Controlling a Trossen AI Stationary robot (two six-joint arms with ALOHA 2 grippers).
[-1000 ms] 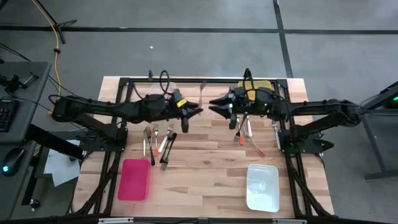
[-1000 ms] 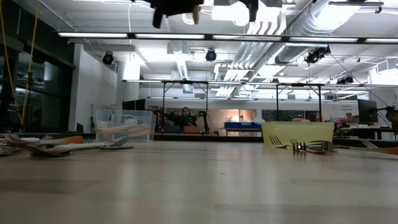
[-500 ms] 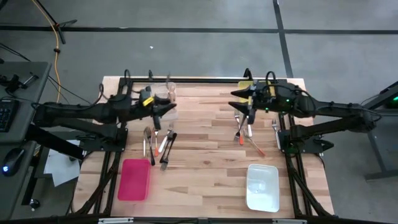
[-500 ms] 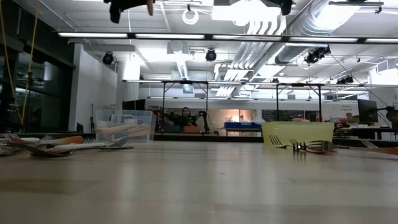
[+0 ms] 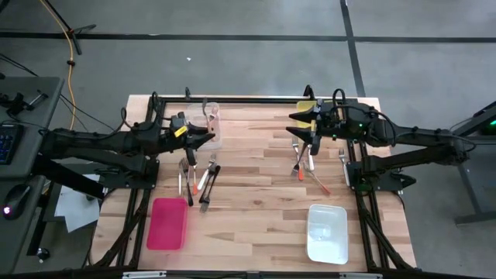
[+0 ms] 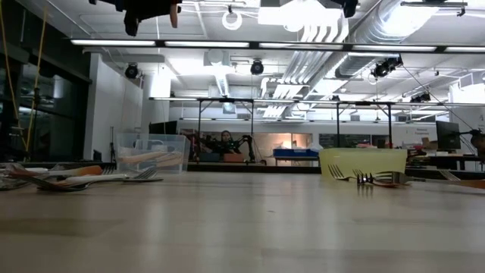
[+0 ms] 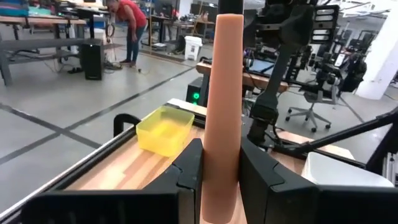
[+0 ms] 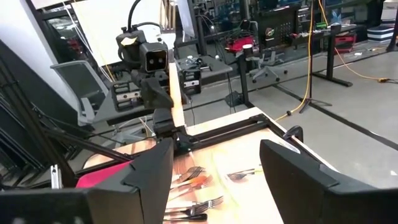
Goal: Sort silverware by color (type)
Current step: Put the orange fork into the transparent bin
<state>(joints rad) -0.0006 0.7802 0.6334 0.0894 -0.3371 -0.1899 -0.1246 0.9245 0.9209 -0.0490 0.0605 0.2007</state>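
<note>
My left gripper [image 5: 204, 138] hovers over the table's far left, beside a clear bin [image 5: 213, 124], shut on a peach-orange-handled utensil [image 7: 222, 93] that stands upright. My right gripper [image 5: 293, 124] hangs open at the far right near a yellow bin [image 5: 308, 108], with nothing between its fingers [image 8: 149, 174]. One pile of silverware [image 5: 198, 174] lies flat on the wood below the left gripper. A second pile [image 5: 304, 163] lies below the right gripper. My left gripper pinches the utensil's handle [image 7: 221, 158] between its two fingers, toward the handle's lower, rounded end. The fingers are level, point toward the table's right and lie across the handle. The utensil stands upright, its thin end up [image 8: 169, 37], lifted clear of the table.
A pink bin [image 5: 167, 223] sits at the near left and a white bin [image 5: 326, 232] at the near right. Bare wood lies between the two piles. Black frame rails [image 5: 256, 101] run along the far edge. A person [image 7: 127, 25] stands in the room beyond.
My left gripper has drawn back from the table's middle toward its left edge, carrying the upright utensil. My right gripper has pulled away toward the right edge and a little up, and its fingers have opened wider.
</note>
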